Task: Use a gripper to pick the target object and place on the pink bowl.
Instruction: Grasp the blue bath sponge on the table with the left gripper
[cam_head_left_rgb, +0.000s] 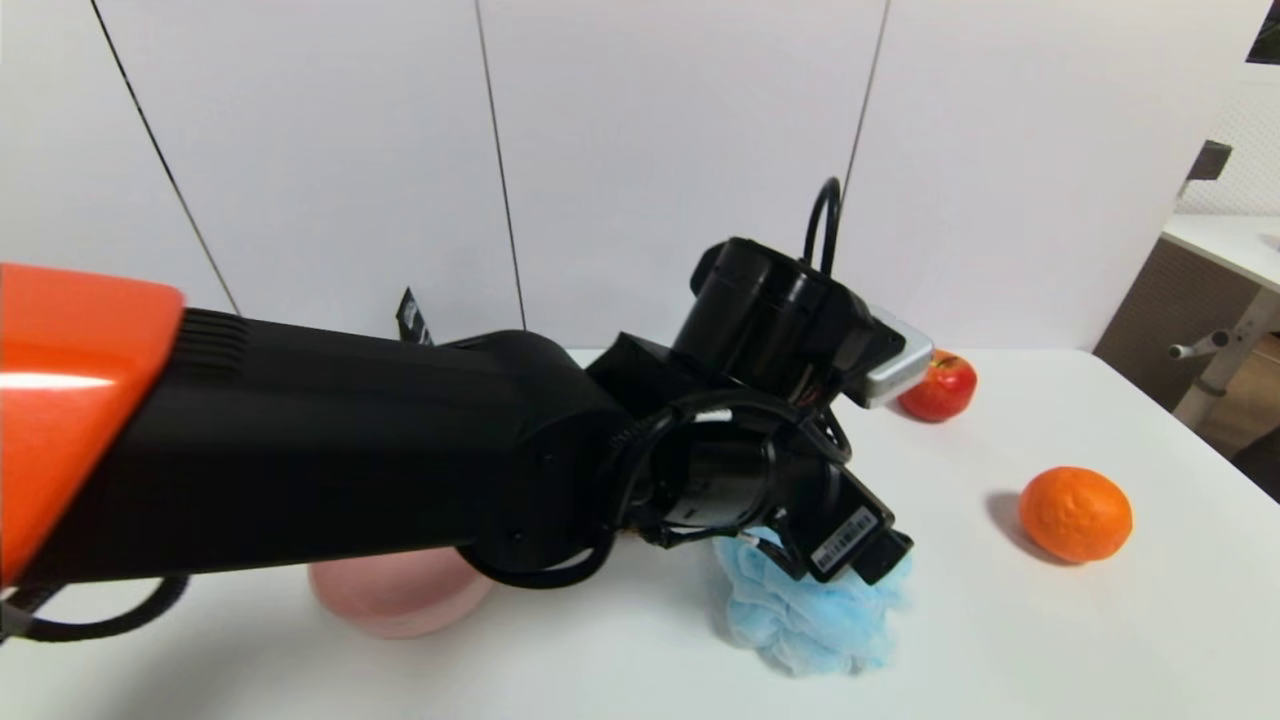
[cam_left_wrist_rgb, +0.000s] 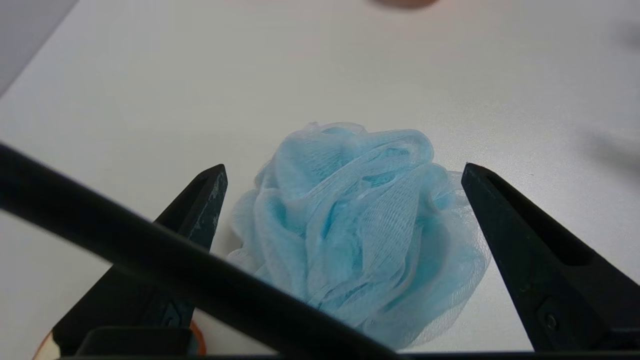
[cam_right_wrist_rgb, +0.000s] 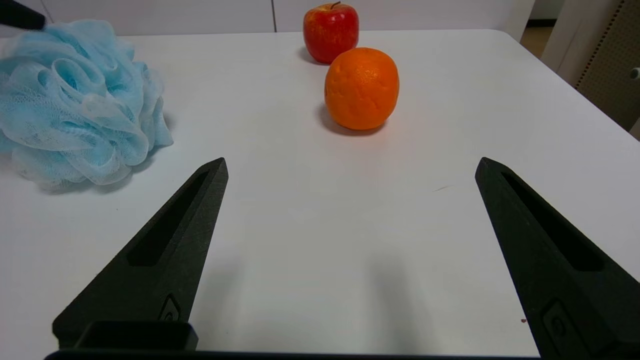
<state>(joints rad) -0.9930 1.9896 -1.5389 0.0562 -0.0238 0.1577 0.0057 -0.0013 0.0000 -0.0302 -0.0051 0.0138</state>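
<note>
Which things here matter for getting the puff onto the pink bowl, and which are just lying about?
Part of the job:
- blue mesh puff, on the table
- pink bowl, partly hidden behind the arm
- left gripper, open above the puff

Just lying about:
- orange
- red apple

Right gripper idles open over the table.

A blue bath puff (cam_right_wrist_rgb: 82, 107) sits on the white table (cam_right_wrist_rgb: 310, 240), with a dark fingertip from the other arm just over it. Well apart from the puff, an orange (cam_right_wrist_rgb: 361, 89) stands near a red apple (cam_right_wrist_rgb: 330, 31). The right gripper (cam_right_wrist_rgb: 351, 167) is spread open above the table.
</note>
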